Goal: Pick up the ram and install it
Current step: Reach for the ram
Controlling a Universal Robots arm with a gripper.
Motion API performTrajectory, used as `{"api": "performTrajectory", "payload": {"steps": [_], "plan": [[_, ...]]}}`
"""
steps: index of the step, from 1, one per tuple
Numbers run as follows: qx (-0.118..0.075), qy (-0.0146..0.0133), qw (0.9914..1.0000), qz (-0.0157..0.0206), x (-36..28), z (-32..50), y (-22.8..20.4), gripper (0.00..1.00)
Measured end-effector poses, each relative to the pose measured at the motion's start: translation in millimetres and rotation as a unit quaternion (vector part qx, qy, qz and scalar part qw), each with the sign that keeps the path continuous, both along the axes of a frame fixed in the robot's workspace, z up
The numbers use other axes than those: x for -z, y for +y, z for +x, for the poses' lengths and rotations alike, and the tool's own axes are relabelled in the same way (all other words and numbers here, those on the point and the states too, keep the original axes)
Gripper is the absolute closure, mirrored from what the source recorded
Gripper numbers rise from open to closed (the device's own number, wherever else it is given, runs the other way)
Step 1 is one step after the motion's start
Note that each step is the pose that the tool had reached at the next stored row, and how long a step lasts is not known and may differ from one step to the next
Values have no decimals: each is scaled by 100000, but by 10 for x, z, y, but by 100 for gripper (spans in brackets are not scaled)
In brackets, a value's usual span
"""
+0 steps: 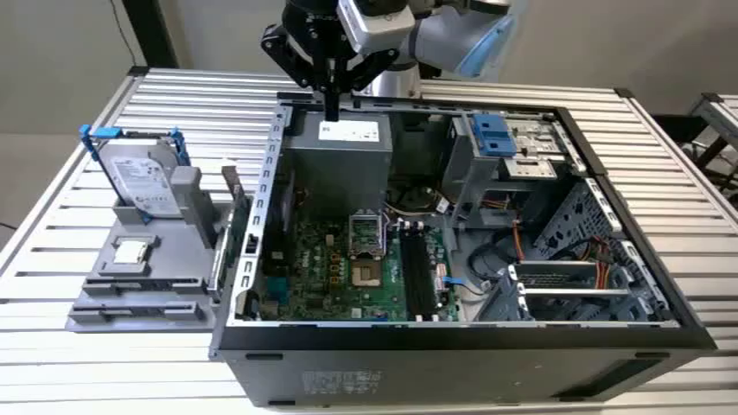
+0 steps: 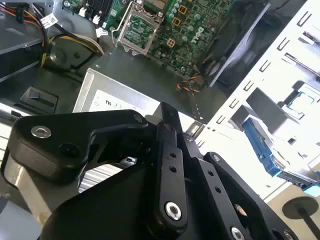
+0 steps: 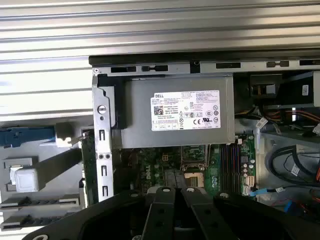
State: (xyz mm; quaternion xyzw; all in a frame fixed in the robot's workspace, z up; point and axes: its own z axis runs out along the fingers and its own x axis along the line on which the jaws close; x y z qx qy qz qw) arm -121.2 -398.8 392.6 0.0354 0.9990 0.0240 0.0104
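A slatted metal worktop [image 1: 69,130] carries an open computer case [image 1: 461,339] lying on its side, its inside facing up. The robot arm [image 1: 461,35] reaches in from the far edge of the worktop, above the case.

Inside the case, a grey power supply [image 1: 340,160] sits at the far end. The green motherboard [image 1: 334,268] lies on the near side of it, with long black memory slots [image 1: 417,277] running along the board.

Toward the exterior view's left, just beside the case, stands a grey holder [image 1: 138,298]. A silver hard drive [image 1: 144,177] in a blue frame stands upright at the holder's far end.

The black claw [image 1: 332,114] hangs point-down over the far edge of the power supply, near the case rim. Its fingers are drawn together with nothing between them, and both wrist views show the tips meeting.

An expansion card appears as a thin dark board standing on edge at the holder's side nearest the case, close to the case wall and well apart from the claw.

A small square processor chip [image 1: 130,252] lies flat on the holder, nearer the front than the hard drive.
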Motion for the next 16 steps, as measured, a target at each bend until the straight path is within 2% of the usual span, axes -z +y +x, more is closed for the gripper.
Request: {"api": "performTrajectory", "payload": {"steps": [16], "plan": [[1,4,100000,-3,0,-19,0,100]]}}
